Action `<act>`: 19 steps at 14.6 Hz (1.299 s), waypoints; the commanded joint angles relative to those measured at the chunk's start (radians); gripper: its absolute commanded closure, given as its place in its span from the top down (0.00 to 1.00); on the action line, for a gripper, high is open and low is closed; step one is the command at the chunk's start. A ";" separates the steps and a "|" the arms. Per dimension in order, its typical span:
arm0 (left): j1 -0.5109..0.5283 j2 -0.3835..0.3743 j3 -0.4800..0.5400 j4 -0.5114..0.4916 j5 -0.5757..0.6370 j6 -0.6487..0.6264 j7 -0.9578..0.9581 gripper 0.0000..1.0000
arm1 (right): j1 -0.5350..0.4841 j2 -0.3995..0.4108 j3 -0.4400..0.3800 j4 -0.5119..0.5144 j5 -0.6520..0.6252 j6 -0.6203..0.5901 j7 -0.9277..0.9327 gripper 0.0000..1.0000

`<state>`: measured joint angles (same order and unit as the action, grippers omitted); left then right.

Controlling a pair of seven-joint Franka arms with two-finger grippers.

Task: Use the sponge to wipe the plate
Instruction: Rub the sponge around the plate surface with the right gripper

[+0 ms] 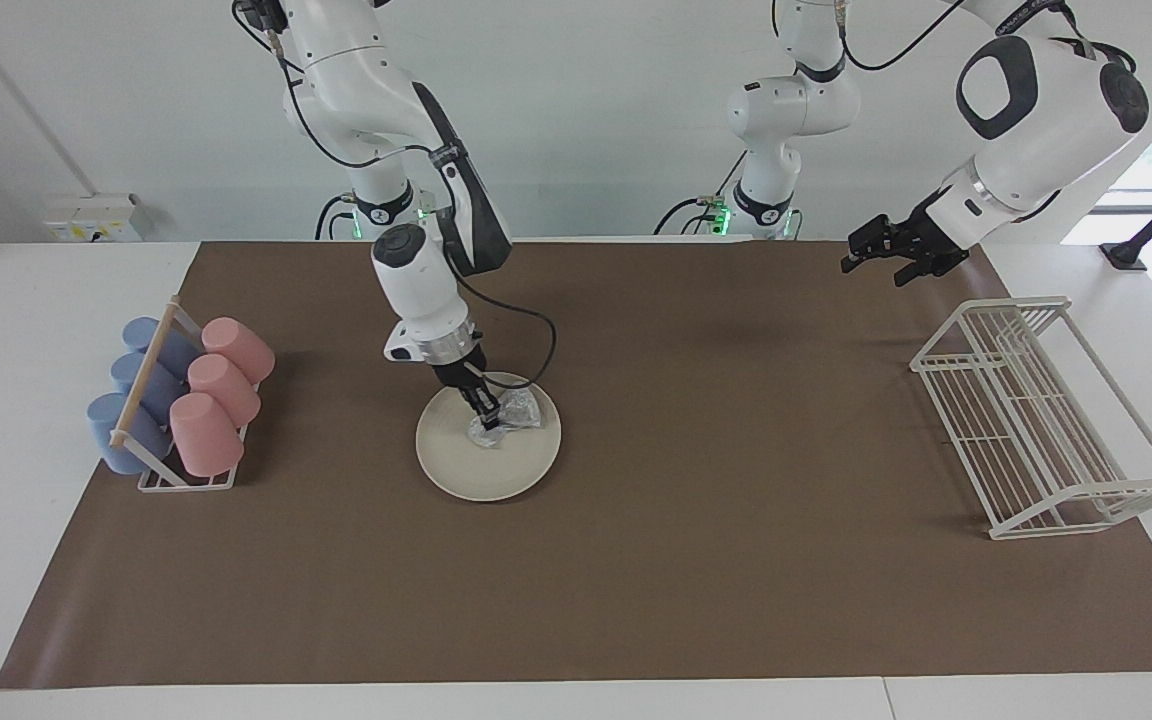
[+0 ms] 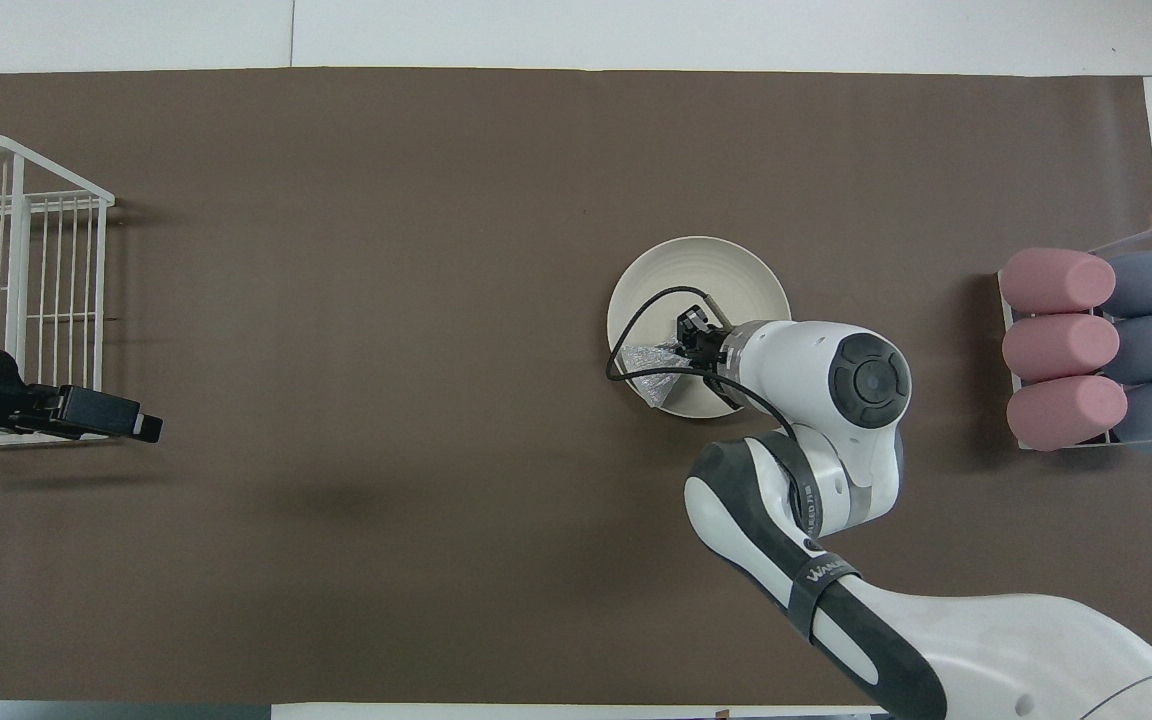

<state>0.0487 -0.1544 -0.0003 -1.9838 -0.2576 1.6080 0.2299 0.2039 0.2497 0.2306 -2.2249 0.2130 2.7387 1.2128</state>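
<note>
The cream-white plate (image 1: 476, 465) lies on the brown mat, toward the right arm's end of the table. The silvery mesh sponge (image 1: 518, 412) rests on the part of the plate nearest the robots. My right gripper (image 1: 488, 415) points down onto the plate and is shut on the sponge. In the overhead view the plate (image 2: 701, 265) is partly covered by the right arm; the sponge (image 2: 648, 365) shows at the plate's rim beside the right gripper (image 2: 681, 345). My left gripper (image 1: 876, 255) hangs open and empty in the air beside the wire rack, also seen in the overhead view (image 2: 136, 425); that arm waits.
A white wire rack (image 1: 1046, 420) stands at the left arm's end of the mat (image 2: 26, 250). A holder with pink and blue cups (image 1: 176, 400) stands at the right arm's end (image 2: 1096, 345). A black cable loops over the plate.
</note>
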 commanded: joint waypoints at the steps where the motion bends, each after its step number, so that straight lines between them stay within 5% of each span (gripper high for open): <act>1: 0.003 0.007 -0.007 0.008 0.021 0.013 -0.015 1.00 | -0.027 0.033 0.004 -0.022 0.008 0.024 -0.031 0.00; 7: 0.002 0.007 -0.007 0.010 0.020 0.015 -0.024 1.00 | -0.185 0.039 0.006 -0.024 0.008 0.018 -0.288 0.00; 14: 0.000 0.004 -0.009 0.016 0.020 0.027 -0.067 1.00 | -0.002 0.040 0.006 -0.029 0.016 0.050 0.043 0.00; 19: 0.000 0.003 -0.009 0.013 0.020 0.026 -0.067 1.00 | 0.005 0.031 0.004 -0.001 0.016 0.018 0.071 0.00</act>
<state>0.0487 -0.1544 -0.0040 -1.9820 -0.2576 1.6293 0.1807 0.2209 0.2529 0.2307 -2.2302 0.2146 2.7650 1.2746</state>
